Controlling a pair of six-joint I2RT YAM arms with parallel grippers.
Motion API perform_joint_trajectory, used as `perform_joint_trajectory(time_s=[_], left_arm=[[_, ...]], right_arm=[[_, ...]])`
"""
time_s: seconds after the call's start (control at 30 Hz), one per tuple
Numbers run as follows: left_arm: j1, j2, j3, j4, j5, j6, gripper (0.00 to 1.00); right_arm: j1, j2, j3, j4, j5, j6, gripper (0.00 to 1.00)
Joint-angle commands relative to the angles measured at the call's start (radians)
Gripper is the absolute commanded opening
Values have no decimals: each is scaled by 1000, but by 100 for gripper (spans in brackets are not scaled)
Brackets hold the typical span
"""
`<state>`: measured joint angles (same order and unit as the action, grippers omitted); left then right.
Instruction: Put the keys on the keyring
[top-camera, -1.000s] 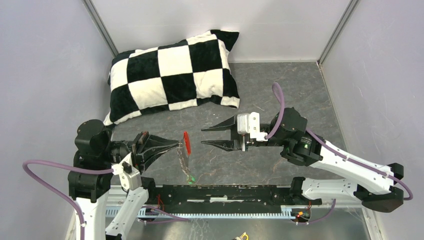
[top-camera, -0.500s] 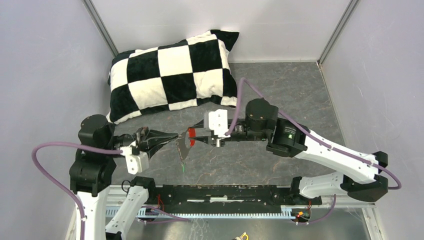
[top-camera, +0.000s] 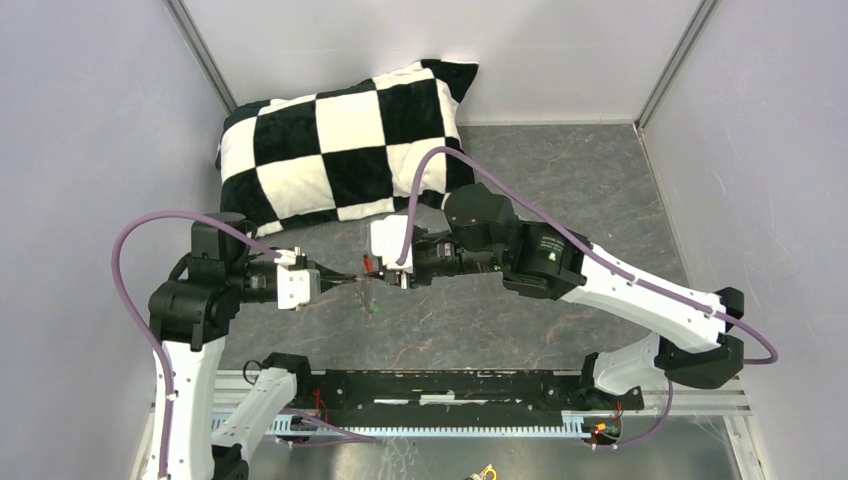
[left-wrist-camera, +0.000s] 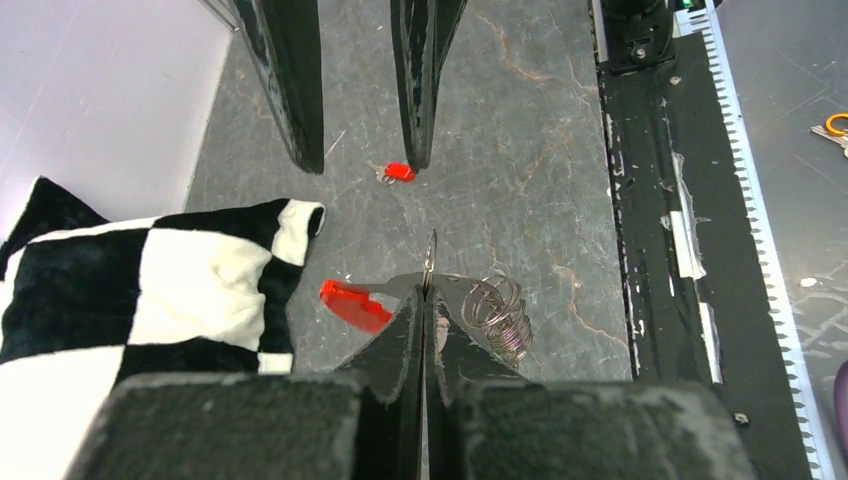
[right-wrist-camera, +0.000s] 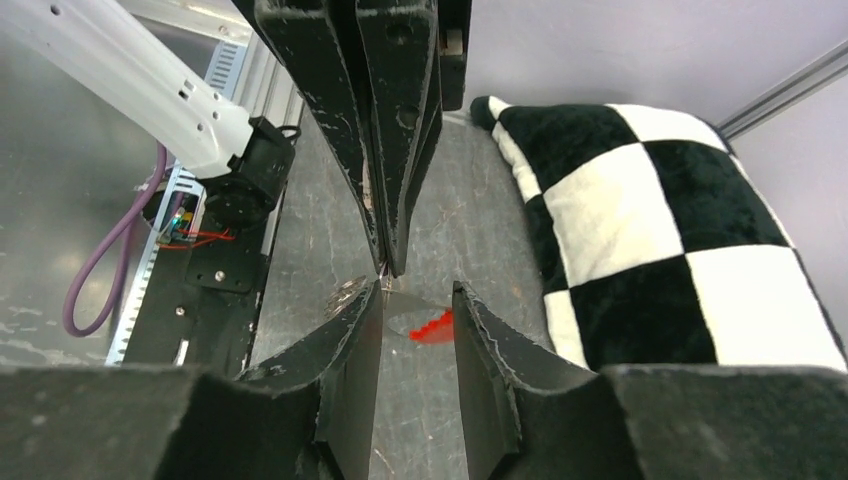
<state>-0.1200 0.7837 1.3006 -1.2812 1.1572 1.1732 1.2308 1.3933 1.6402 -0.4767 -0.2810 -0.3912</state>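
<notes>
The left hand (left-wrist-camera: 425, 296) is clamped shut on the keyring (left-wrist-camera: 497, 315), held above the middle of the desk (left-wrist-camera: 520, 150). Its red fob (left-wrist-camera: 355, 305) juts toward the far side, long axis roughly far-near. The right hand (right-wrist-camera: 415, 310) faces it from just to the right, half open and gripping nothing.

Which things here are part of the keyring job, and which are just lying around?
In the job: keyring, pinched in the shut left gripper; red-headed key on the table; open right gripper.
Lying about: checkered pillow.
</notes>
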Motion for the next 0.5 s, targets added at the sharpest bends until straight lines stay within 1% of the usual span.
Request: perform_joint_trajectory(time_s=[0.0, 0.47], left_arm=[[-2, -11, 23, -30, 15, 68, 2], [-1, -16, 48, -30, 50, 74, 2]], right_arm=[[7, 37, 63, -90, -14, -8, 37], [7, 84, 79, -81, -34, 21, 32]])
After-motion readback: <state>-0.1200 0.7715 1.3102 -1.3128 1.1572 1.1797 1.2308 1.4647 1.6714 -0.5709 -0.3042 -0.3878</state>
